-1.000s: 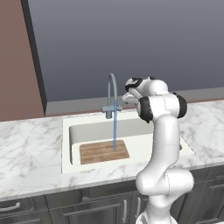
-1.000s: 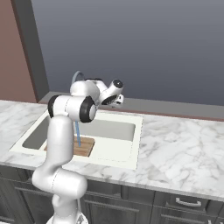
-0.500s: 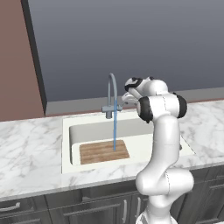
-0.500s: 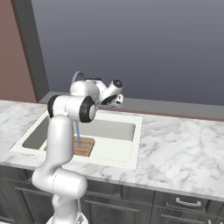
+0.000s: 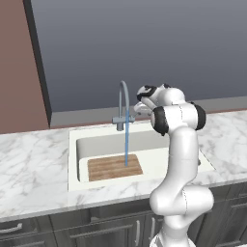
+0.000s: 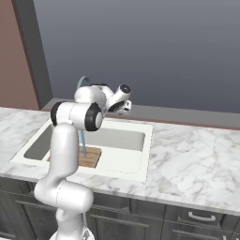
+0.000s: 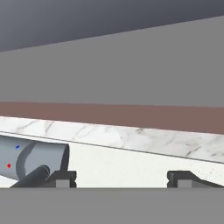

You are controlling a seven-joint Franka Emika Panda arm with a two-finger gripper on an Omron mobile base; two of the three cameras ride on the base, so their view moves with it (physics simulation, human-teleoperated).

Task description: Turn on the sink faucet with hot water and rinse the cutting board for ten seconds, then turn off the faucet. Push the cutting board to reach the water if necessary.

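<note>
- Across the last second little is shifting: the hand is creeping slightly left, while the stream and the board are sitting where they were, which I read as the rinse count running with the robot simply waiting.
- The water (image 5: 127, 144) is falling as a thin blue line from the faucet (image 5: 123, 103) spout and landing on the cutting board (image 5: 115, 167), so no push on the board seems needed.
- The cutting board is lying flat on the floor of the sink (image 5: 74, 159), toward its near left part; in the right base view the board (image 6: 89, 156) is partly hidden behind the arm.
- The gripper (image 7: 119, 177) is hovering beside the faucet base at the far rim, its fingers spread apart and holding nothing.
- In the hand view the grey faucet base (image 7: 33, 158), with a red and a blue dot on it, is lying just left of the left finger; whether the finger is touching a lever is hard to tell from this angle.
- What is remaining, as I judge it, is closing the handle once the ten seconds are up, and the hand is already placed close for that.
</note>
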